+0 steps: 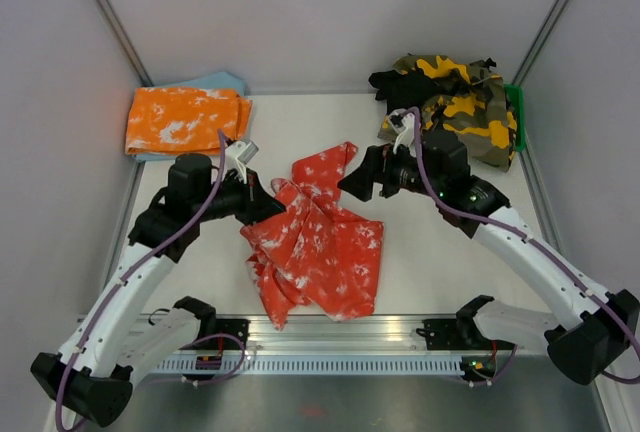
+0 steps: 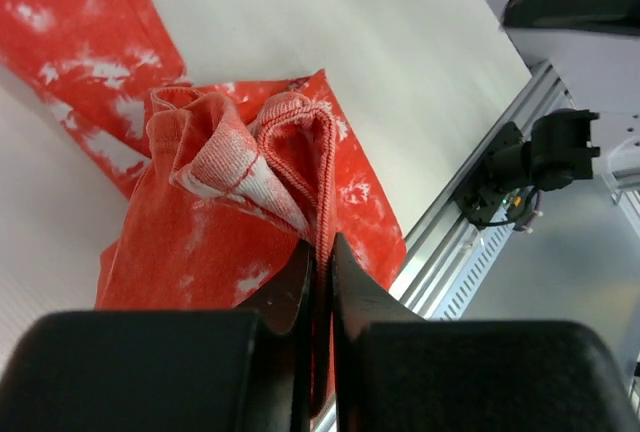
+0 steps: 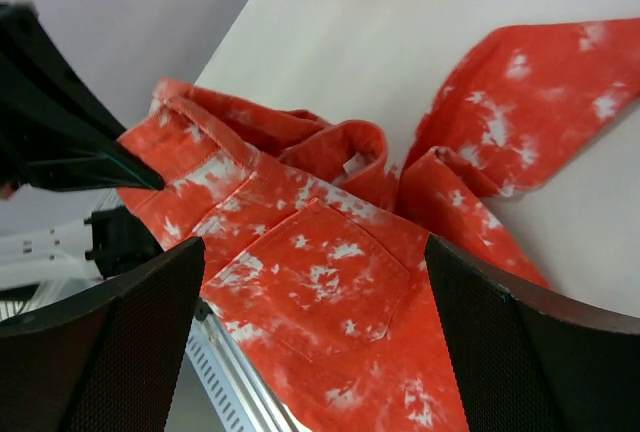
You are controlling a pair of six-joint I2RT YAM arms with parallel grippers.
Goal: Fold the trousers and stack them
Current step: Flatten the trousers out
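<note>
1. Far left corner of the table (image 1: 440, 272): orange-and-white trousers (image 1: 185, 120), folded flat, lying on a light blue cloth (image 1: 222, 82) that shows past their far edge.

2. Left gripper (image 2: 322, 252): jaws closed tight, with a ribbed red hem pinched between the fingers (image 2: 290, 287). The cloth rises bunched from the grip.

3. Centre of the table: the red trousers (image 1: 320, 242), white-splotched, unfolded and crumpled. One leg runs toward the far edge, and the bulk lies toward the near edge, reaching the aluminium rail (image 1: 330, 327). The right wrist view shows a patch pocket (image 3: 310, 277) facing up.

4. Right gripper (image 3: 312, 247): jaws spread wide and holding nothing. It is poised just right of the far part of the red trousers, near the raised leg.

5. Far right corner: yellow-green camouflage trousers (image 1: 465, 107) in a loose heap, a black garment (image 1: 385, 80) at their left side and a green item (image 1: 516, 112) at their right edge.

6. Surface and room: a white matte tabletop, the slotted metal rail along its near edge carrying both arm bases, and plain pale grey walls on three sides.
</note>
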